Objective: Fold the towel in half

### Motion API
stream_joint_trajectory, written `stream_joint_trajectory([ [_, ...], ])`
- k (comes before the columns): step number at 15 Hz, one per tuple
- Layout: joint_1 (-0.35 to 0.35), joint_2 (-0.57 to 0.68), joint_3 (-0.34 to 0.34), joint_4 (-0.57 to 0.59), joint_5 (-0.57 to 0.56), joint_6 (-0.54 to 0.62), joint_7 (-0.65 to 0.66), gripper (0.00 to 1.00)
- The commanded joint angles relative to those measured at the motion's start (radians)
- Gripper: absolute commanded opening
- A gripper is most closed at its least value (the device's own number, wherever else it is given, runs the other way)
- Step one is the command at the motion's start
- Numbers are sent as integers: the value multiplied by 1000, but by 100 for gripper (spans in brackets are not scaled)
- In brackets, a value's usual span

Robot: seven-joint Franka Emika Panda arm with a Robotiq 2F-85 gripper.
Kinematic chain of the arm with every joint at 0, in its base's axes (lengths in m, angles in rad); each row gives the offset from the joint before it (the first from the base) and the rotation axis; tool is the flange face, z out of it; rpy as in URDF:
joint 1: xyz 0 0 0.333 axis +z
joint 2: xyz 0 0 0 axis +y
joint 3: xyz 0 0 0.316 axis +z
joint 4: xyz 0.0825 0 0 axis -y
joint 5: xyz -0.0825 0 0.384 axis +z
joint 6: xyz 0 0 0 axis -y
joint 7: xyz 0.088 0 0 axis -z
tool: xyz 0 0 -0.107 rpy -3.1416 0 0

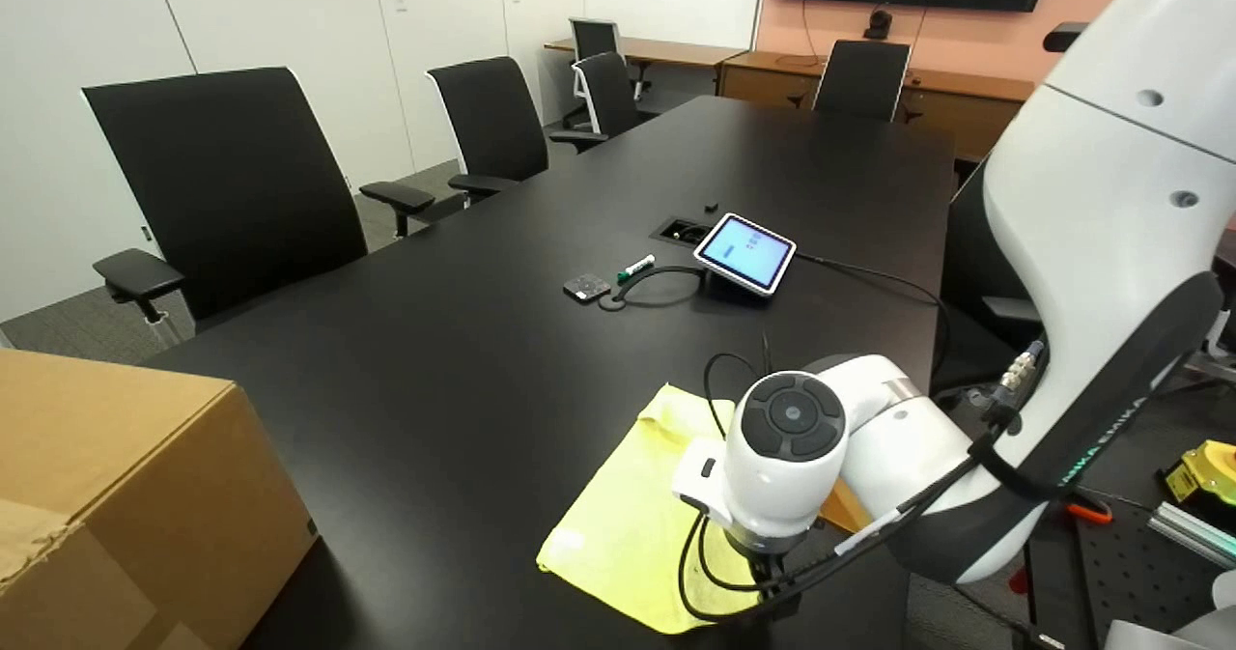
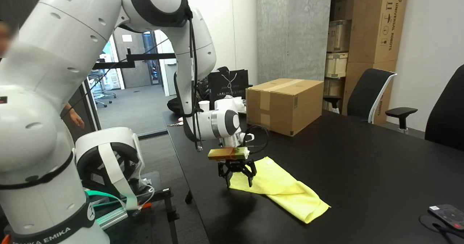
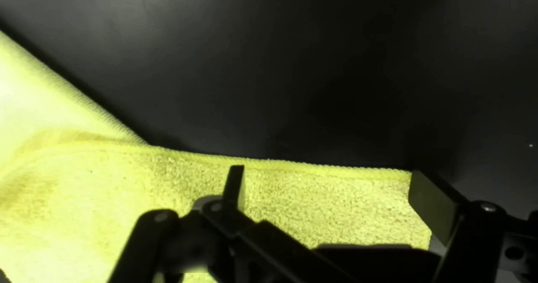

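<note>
So the claw is hanging at one end of the yellow towel, jaws spread wide, can't tell if it's touching. Towel's lying creased on the black table, cardboard box and tablet sitting well apart from it.

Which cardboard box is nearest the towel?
The brown box sharing the black table with the yellow towel; the other boxes stand stacked in the background, beyond the table.

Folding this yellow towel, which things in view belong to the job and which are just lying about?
For the job:
yellow towel
tool, open

Just lying about:
cardboard box
tablet
marker
black bag
</note>
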State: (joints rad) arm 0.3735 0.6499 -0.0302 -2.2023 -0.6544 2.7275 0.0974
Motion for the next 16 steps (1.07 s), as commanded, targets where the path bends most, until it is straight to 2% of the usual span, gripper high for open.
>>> stream_joint_trajectory([
  [1,-34,-11,3,-47,-50,127,-72,100],
  [7,-71,4,24,-59,-33,200,-185,100],
  [12,-150,4,132,-75,26,173,-313,100],
  [16,-169,-3,177,-83,88,141,-359,100],
])
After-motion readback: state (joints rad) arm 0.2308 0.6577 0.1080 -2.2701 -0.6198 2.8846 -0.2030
